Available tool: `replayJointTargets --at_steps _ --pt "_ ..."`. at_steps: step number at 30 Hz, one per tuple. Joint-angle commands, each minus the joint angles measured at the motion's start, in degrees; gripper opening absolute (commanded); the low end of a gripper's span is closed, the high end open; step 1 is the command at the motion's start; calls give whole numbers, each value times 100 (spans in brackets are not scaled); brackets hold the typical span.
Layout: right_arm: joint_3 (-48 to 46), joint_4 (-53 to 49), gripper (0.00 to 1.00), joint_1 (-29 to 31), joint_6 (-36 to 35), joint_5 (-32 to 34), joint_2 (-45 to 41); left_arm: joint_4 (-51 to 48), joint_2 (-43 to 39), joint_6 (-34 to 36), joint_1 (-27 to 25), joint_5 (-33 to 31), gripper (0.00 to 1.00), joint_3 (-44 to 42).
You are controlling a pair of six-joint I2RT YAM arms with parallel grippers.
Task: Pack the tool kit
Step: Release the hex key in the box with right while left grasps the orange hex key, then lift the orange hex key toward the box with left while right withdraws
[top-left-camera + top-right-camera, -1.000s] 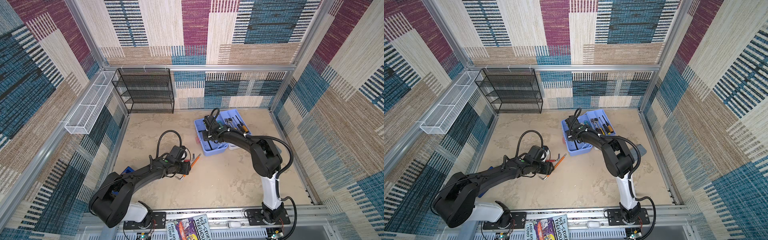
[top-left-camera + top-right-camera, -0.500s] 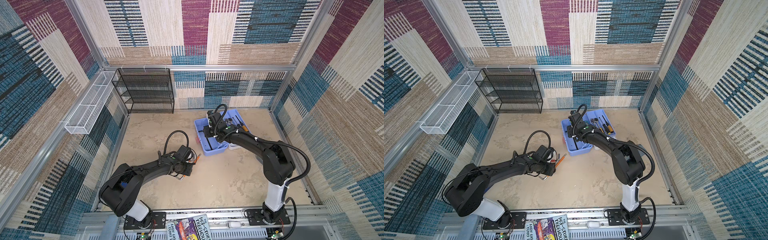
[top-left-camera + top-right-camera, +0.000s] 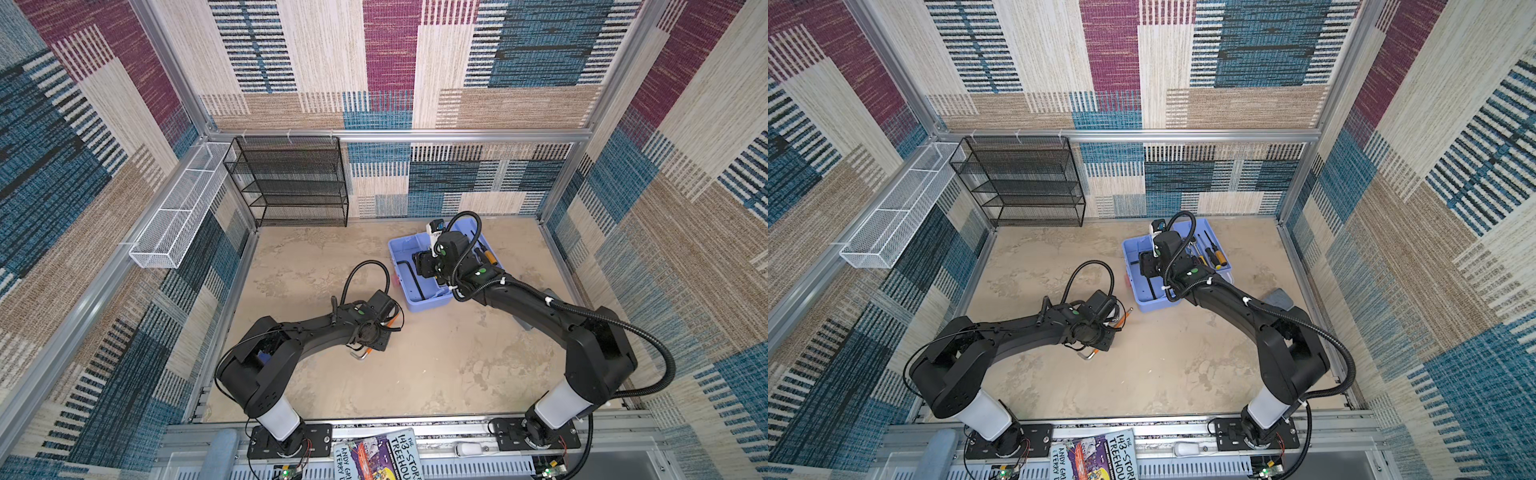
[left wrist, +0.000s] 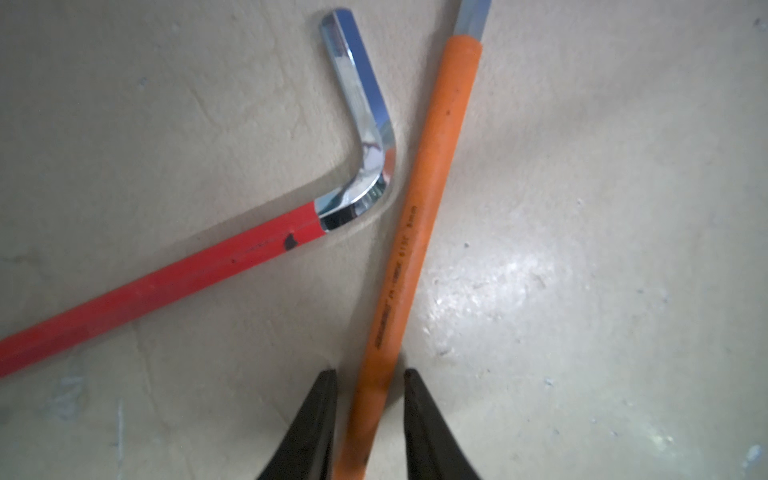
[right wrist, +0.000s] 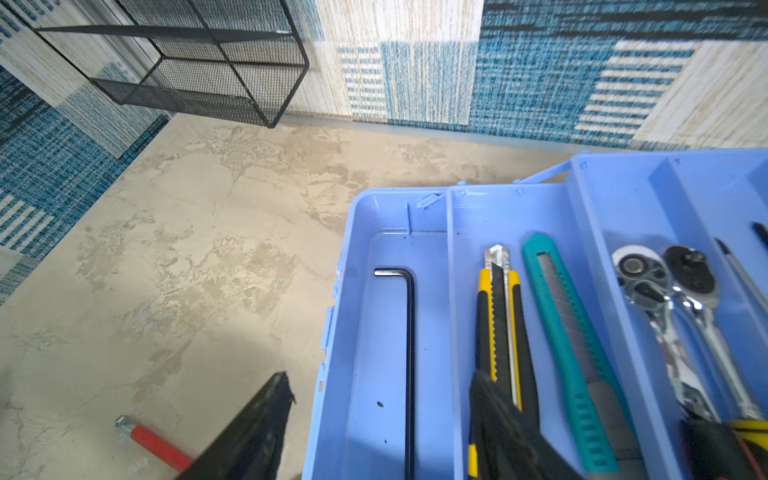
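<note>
**Hex keys on floor, toolbox open**

Noted white wire-mesh basket [image 3: 166, 224] on the left wall and black wire-mesh shelf rack [image 3: 291, 183] at upper left of both top views. Found left gripper [image 4: 369, 374] low over the beige floor, left of centre. Jaws narrowly parted, straddling orange-sleeved steel hex key [image 4: 419, 199], with a sliver of floor visible on each side. Logged red-sleeved steel hex key [image 4: 166, 286] lying just beside, bend near the orange sleeve. Right of centre, located open light-blue plastic toolbox base [image 3: 401, 249]. Found right gripper [image 5: 380, 376] above it, jaws wide apart, holding nothing. Recorded inside, in separate compartments: black L-shaped hex key [image 5: 409, 353], yellow-and-black utility knife [image 5: 500, 311] beside teal utility knife [image 5: 561, 332], two chrome ratchets [image 5: 648, 282].
</note>
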Motion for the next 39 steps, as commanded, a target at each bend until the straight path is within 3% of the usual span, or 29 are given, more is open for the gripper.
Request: replayJointTargets --at_steps 1,9,13,23,39 --pt "-338 609 74 -1 -111 290 -314 -401 114 168 -36 -22 25 33" --pt "-1193 1073 81 -8 -338 788 -988 -422 279 113 -93 126 7 121" --pt "-1584 1319 85 -69 -359 900 -1268 -414 240 108 -98 222 2 119" --pt "-2529 2076 100 -220 -306 920 -1987 -335 -54 0 -98 384 0 88" --pt "-3918 2921 100 -391 -418 971 -3335 -351 -718 -282 -98 340 0 114"
